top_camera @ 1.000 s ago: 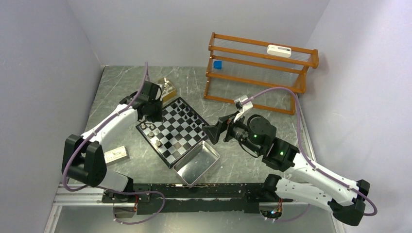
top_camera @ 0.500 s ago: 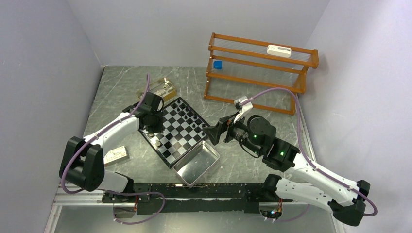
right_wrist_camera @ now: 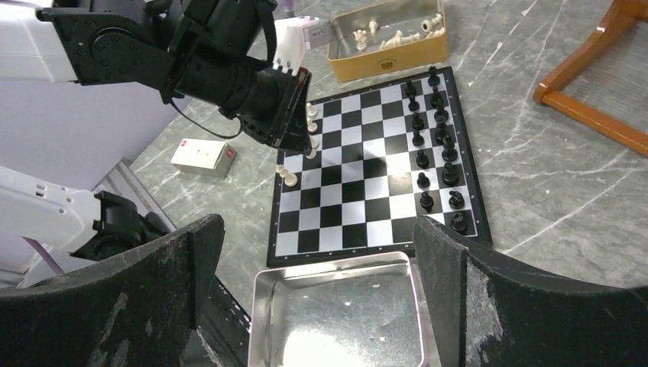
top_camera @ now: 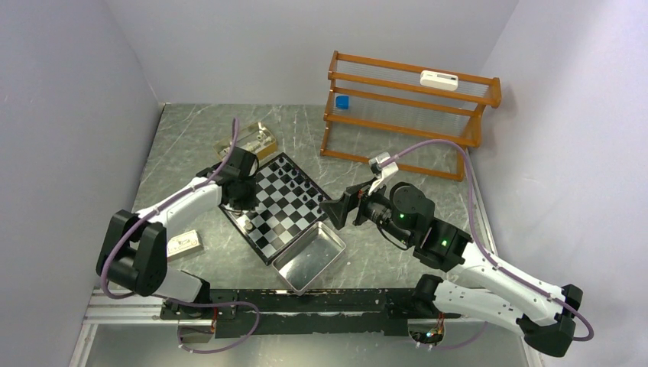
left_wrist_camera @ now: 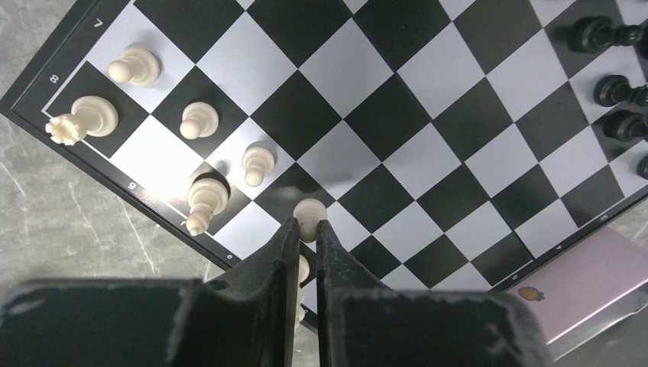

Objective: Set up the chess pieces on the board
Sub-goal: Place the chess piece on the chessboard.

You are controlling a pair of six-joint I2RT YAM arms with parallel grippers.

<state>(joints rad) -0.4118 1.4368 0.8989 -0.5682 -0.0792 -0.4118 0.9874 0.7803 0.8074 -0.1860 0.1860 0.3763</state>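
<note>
Now our left jaws narrowly pinch what seems a tiny cream pawn (left_wrist_camera: 309, 212) at their tips, above the checkered black-and-white board (left_wrist_camera: 397, 115); a crooked release could topple cream neighbours (left_wrist_camera: 258, 164) beside. Right jaws gape empty.

Metal tray (top_camera: 306, 260), gold box (right_wrist_camera: 386, 52), wooden rack (top_camera: 405, 115)
</note>
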